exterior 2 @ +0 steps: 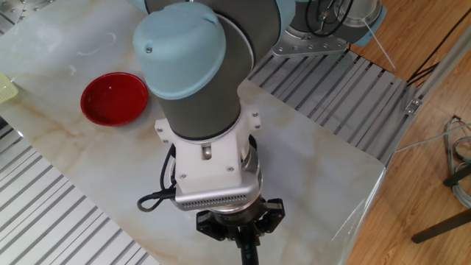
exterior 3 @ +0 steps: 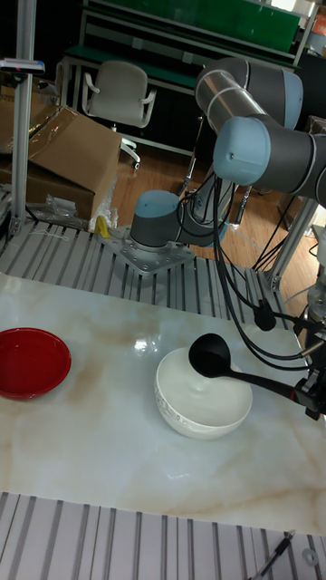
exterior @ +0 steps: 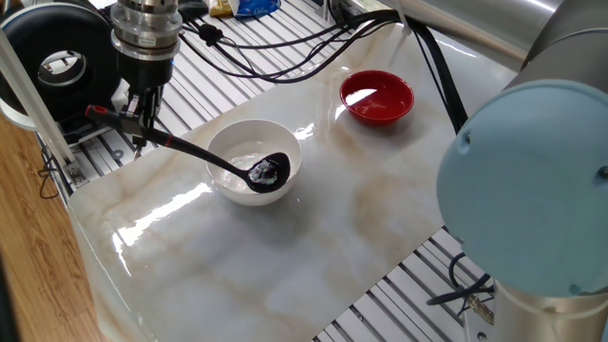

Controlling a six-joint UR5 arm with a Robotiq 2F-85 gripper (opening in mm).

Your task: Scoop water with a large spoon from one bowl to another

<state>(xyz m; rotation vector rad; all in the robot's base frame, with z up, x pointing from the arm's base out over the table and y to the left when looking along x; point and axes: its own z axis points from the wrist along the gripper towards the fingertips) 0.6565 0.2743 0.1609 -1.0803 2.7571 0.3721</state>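
Note:
The white bowl stands near the table's left end, also seen in the tall view as the white bowl. My gripper is shut on the red-ended handle of the large spoon, left of the bowl. Its black scoop sits over the bowl's right side, and water glints inside it. In the tall view the large spoon hovers at the bowl's far rim, with the gripper at the right edge. The red bowl lies apart, farther along the table; it is also the red bowl and the red bowl. The arm hides the white bowl in the other fixed view, where the gripper shows at the bottom.
Black cables run across the ribbed metal frame behind the bowls. A black round device stands by the gripper at the left. The arm's large blue-capped joint fills the right foreground. The marble table edge lies toward the front.

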